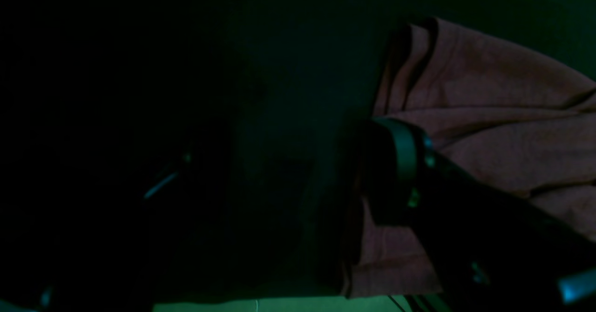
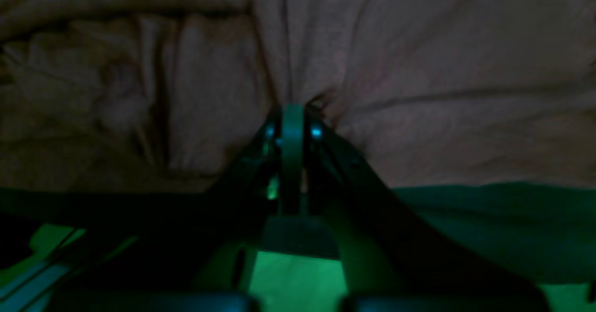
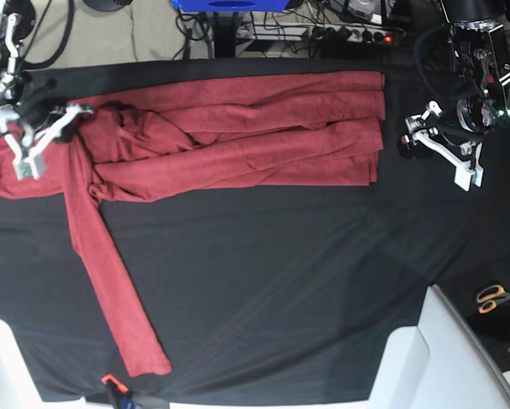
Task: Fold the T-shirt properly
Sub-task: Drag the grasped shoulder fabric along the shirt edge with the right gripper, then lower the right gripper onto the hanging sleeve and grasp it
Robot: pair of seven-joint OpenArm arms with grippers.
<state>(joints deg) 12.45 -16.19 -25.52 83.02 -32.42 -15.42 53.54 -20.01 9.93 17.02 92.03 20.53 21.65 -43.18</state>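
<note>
Left wrist: the left gripper (image 1: 405,167) hangs released beside the T-shirt (image 1: 489,130) hem edge. Right wrist: the right gripper (image 2: 292,116) is closed and empty above bunched fabric. Base: the shirt lies along the black cloth (image 3: 281,281)'s far edge, one sleeve (image 3: 110,281) trailing over bare cloth.

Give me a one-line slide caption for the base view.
Right gripper moves closed and empty above the partly folded T-shirt at its bunched end; left gripper waits open beside it.
</note>
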